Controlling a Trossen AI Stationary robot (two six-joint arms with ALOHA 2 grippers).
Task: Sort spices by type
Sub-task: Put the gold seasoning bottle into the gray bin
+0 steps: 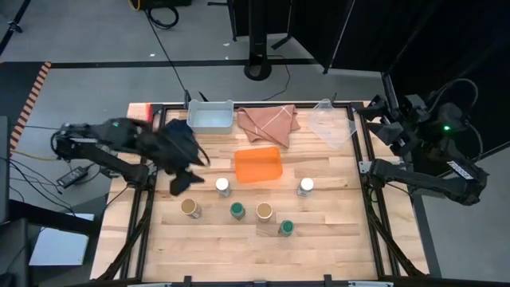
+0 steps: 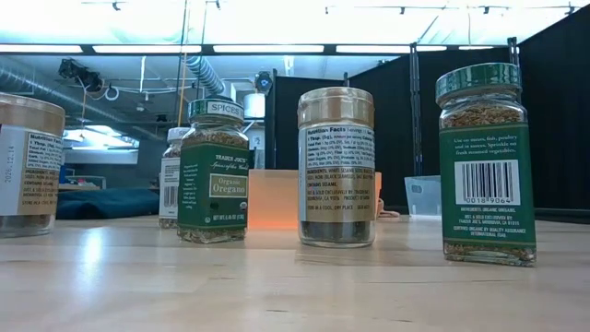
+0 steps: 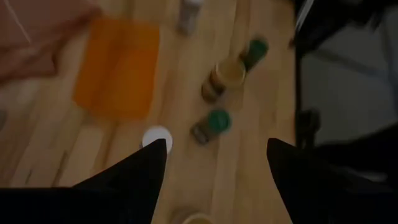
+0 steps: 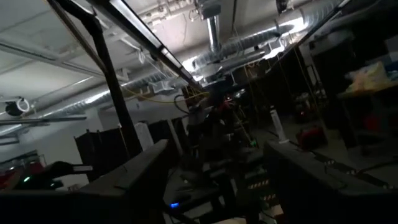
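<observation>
A green-capped jar reads "Trader Joe's Organic Oregano". The left gripper, fingers apart and empty, hovers at nine o'clock of a white-capped jar. The right gripper, parted, waits off-table at three o'clock.

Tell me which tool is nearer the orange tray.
Left. The left tool hangs open just beside the orange tray; the right tool is off the table's right edge.

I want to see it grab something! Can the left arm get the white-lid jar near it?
Probably yes. The left gripper hangs open beside the white-capped jar, with only bare table between them.
</observation>
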